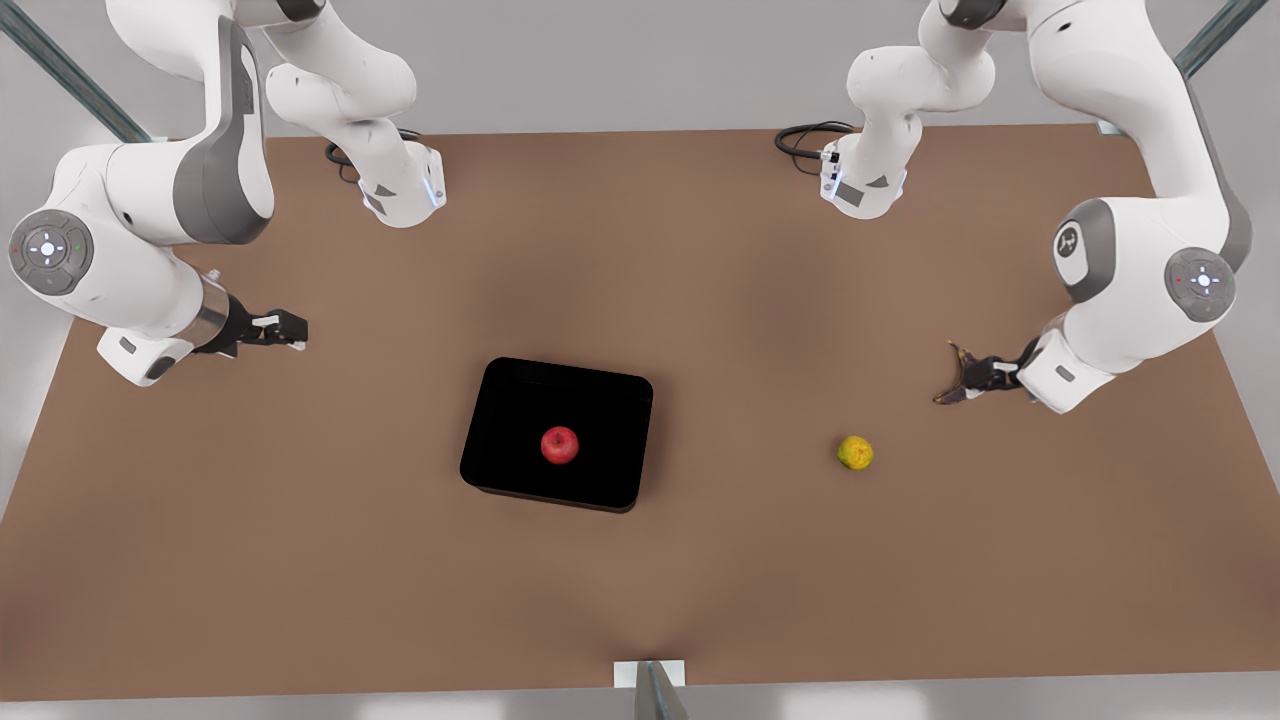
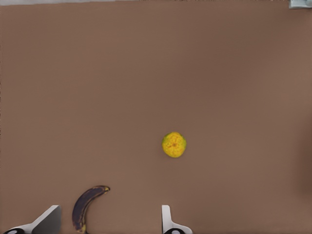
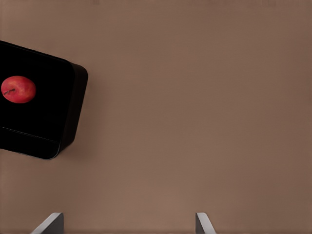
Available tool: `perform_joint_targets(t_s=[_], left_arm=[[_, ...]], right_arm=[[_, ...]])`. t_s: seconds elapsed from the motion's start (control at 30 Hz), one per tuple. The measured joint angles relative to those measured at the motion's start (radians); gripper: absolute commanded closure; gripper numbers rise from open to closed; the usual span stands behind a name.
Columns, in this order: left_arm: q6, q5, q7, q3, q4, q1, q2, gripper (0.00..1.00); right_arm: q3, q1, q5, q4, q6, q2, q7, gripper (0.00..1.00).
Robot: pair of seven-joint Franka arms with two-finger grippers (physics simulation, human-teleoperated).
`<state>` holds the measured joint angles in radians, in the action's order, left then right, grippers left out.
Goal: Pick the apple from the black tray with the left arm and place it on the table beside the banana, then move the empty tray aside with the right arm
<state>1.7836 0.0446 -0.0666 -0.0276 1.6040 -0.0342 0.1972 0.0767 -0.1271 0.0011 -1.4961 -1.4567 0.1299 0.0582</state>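
The left gripper (image 1: 985, 373) hangs at the front view's right, right over the banana (image 1: 955, 378), its fingers (image 2: 166, 220) spread wide and holding nothing; in its wrist view the banana (image 2: 87, 206) lies between the two fingertips, curved, with its long axis running roughly along the fingers' reach. The apple (image 1: 560, 445) it must fetch lies well away toward the front view's left, near the middle of the black tray (image 1: 510, 400) at the centre of the table (image 1: 640, 600). A yellow-orange fruit (image 1: 855, 452) sits on the bare tabletop between tray and banana, nearer the banana.

The right gripper (image 1: 290, 330) waits at the front view's left, above bare table, its fingers (image 3: 204, 225) also parted wide and empty. From its wrist camera the tray's corner (image 3: 73, 122) and the apple (image 3: 18, 89) show off to one side.

Judging by position, neither arm has started: the apple is in the tray. The left arm faces a long reach across the round fruit toward the tray, while the right gripper stands somewhat nearer the tray it must later shift.
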Motion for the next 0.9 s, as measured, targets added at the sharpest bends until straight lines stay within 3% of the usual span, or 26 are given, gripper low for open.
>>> perform_joint_targets(t_s=[0.17,0.37,0.9], left_arm=[[0.012,0.000,-0.010,0.006,-0.012,-0.013,0.004,0.00],[0.032,-0.021,0.041,0.015,-0.082,-0.418,0.104,0.00],[0.141,-0.013,0.437,0.026,-0.222,-0.672,0.353,0.00]], right_arm=[[0.000,0.000,-0.002,0.000,-0.001,0.000,0.003,0.00],[-0.001,0.000,-0.003,0.000,-0.002,0.000,0.005,0.00],[-0.002,-0.002,-0.003,0.000,-0.002,0.002,0.008,0.00]])
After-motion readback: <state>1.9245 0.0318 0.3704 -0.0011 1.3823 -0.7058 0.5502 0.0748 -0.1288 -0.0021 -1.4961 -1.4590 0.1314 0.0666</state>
